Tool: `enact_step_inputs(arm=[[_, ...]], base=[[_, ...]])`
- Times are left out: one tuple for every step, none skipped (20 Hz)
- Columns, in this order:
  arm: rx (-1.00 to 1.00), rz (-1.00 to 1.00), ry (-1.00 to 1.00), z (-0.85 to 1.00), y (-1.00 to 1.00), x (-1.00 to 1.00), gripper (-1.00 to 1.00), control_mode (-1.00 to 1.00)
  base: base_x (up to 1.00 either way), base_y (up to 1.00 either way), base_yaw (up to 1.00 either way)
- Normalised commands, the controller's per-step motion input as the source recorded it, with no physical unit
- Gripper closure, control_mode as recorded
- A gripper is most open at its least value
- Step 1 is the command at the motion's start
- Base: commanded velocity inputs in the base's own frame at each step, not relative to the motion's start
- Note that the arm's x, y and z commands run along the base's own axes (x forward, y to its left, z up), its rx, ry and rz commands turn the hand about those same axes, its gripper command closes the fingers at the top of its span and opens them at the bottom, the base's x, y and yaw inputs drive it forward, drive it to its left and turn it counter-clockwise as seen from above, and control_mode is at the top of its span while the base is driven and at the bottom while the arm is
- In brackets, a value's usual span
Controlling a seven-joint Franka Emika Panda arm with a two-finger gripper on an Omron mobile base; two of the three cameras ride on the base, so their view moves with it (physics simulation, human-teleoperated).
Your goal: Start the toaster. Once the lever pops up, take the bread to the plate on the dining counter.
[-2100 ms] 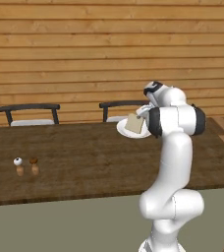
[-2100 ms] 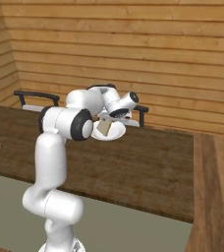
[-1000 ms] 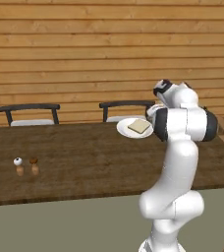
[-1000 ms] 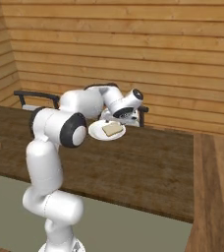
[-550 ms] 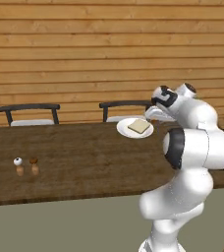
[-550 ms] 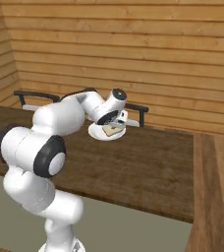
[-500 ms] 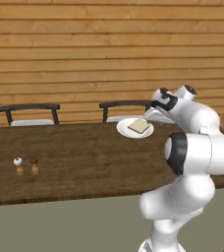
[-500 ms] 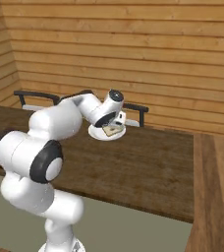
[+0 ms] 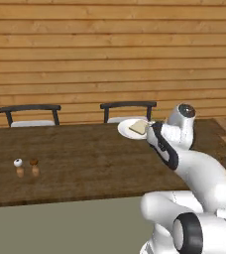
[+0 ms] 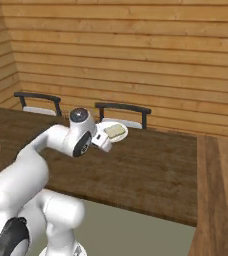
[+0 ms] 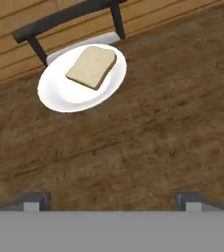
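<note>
Gripper: the gripper (image 11: 112, 201) stands wide, its two dark finger tips (image 11: 34, 201) far apart at the bottom of the hand view, with nothing between them but bare wood.

Bread: the bread (image 11: 91, 67) lies flat on the plate (image 11: 60, 93), ahead of the gripper and a little to the left in the hand view — well apart from the tips, no contact.

Bread on plate: the slice sits toward the far side of the plate, its crust slightly darker than its face; bare white rim shows on the near side.

Plate: round, plain white, resting on the dining counter (image 11: 148, 123), near the counter's far edge (just in front of a chair).

Container contents: the plate holds the one slice and nothing else.

Base views: in the left base view the plate (image 9: 125, 130) with the bread (image 9: 138, 128) shows just beyond the hand; in the right base view the bread (image 10: 114, 131) lies on the plate (image 10: 122, 134) just past the hand.

Chairs: a dark-framed chair (image 11: 70, 19) stands beyond the plate; a second chair (image 9: 29, 115) stands further left along the counter.

Shakers: two small shakers (image 9: 27, 167) stand on the counter — far to the left of the gripper.

Writing: no lettering can be made out on any of these things.
</note>
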Motion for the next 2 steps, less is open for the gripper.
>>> enact_step_inputs(arm=[[-0.12, -0.31, -0.12, 0.52, 0.24, -1.0, -1.0, -1.0], [-0.14, -0.28, -0.17, 0.59, 0.27, -1.0, -1.0, -1.0]], base=[[0.0, 0.0, 0.0], [0.0, 0.0, 0.0]])
